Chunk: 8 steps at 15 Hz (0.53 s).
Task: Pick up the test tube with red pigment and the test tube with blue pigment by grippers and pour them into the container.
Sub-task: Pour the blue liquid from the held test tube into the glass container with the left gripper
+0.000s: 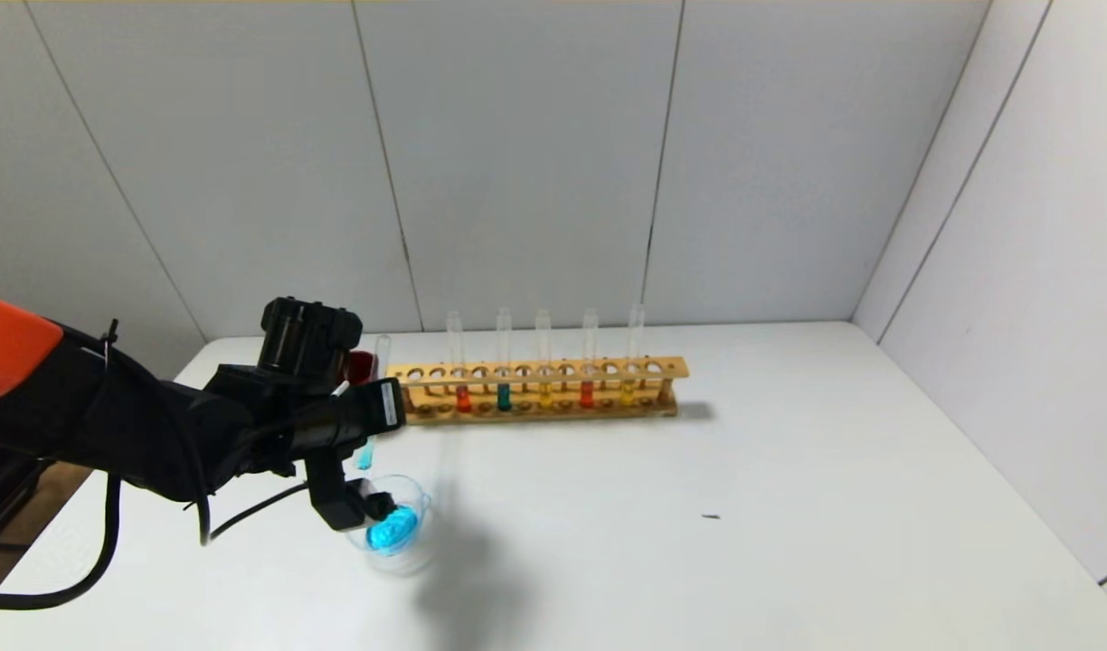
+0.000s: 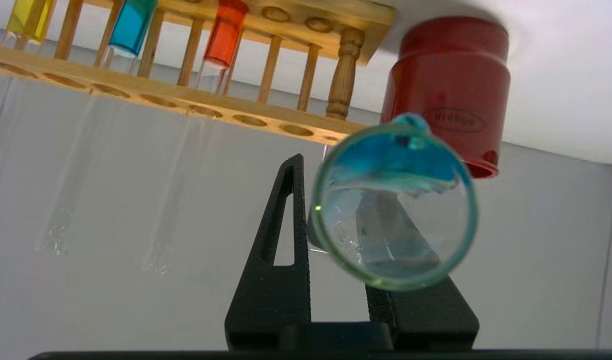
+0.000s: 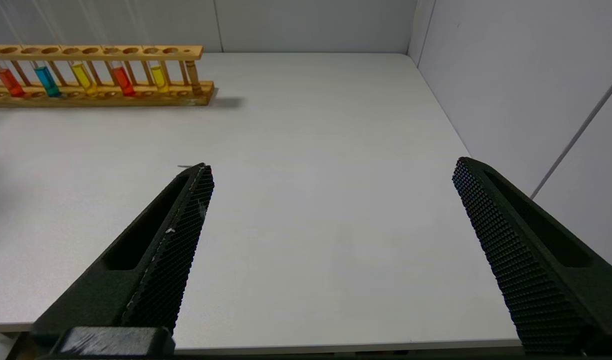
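left gripper [image 1: 365, 470] clamped, wrist rolled over; right gripper [image 3: 331, 170] spread wide

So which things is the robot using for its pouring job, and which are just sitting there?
Using:
left gripper, holding the blue tube
glass dish with blue liquid in it
red tube in the rack

Just sitting:
wooden rack
yellow tubes
red cup
right gripper, open, off to the side

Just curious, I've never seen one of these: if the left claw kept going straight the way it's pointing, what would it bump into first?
Probably the white table top, which lies straight past the left claw and its tilted blue tube. Depth is unclear.
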Tool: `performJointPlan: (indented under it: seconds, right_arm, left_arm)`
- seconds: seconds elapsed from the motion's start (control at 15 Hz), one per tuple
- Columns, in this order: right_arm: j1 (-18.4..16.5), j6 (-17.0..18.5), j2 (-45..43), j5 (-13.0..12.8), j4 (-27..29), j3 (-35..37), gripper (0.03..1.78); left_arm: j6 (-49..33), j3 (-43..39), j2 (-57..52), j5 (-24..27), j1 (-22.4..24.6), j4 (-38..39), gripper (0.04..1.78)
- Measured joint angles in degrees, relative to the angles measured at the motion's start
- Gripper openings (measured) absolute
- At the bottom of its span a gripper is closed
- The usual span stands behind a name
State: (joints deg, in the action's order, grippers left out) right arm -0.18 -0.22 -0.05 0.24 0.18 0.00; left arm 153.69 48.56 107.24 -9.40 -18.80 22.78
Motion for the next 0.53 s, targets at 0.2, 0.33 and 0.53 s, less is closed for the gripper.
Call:
performJointPlan:
  seconds: [0.2, 0.33, 0.53]
  right_arm:
    - [0.0, -0.02, 0.0, 0.02, 0.0, 0.0, 1.75]
    - [0.0, -0.02, 0.0, 0.0, 0.0, 0.0, 1.75]
    - [0.02, -0.02, 0.0, 0.02, 0.0, 0.0, 1.75]
  left_arm:
    - [0.34, -0.16, -0.18, 0.0, 0.0, 0.83, 0.34]
    - [0.41, -0.16, -0.27, -0.05, 0.0, 0.91, 0.34]
    - [0.48, -0.16, -0.33, -0.07, 0.0, 1.06, 0.34]
